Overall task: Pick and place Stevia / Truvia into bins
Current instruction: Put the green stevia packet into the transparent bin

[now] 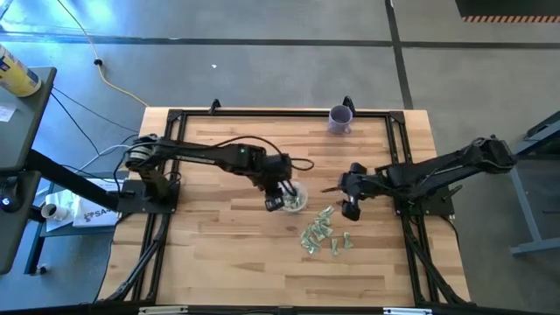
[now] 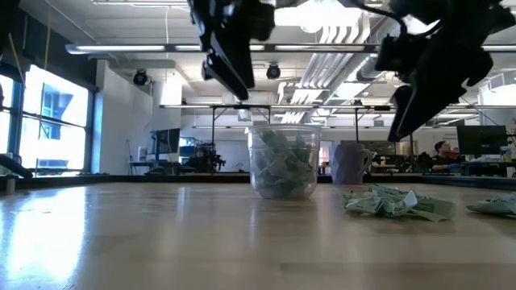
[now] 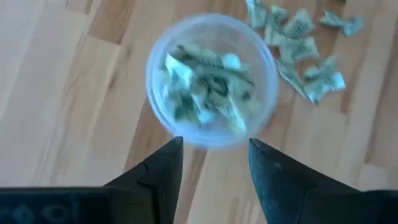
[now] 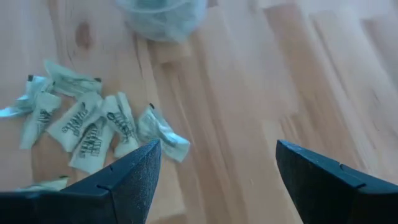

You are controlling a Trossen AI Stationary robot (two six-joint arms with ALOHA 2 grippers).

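The left arm is extended from its base near the desk's left edge toward the desk's middle. The left gripper [image 1: 278, 202] is held above the surface, pointed downward, its 2 fingers [image 3: 163, 177] parted with nothing between them. The right arm is reached in from the right edge. The right gripper [image 1: 349, 210] is raised, its 2 fingers [image 4: 134, 177] spread wide and empty.

A pale wooden counter [image 1: 210, 254] in a black frame stands on a grey concrete floor [image 1: 262, 52] crossed by dark lines. Beyond it lies an open hall with white ceiling beams [image 2: 339, 68], strip lights, and bright windows [image 2: 48, 121]. Cables [image 1: 79, 114] trail over the floor beside a dark side table [image 1: 17, 131].
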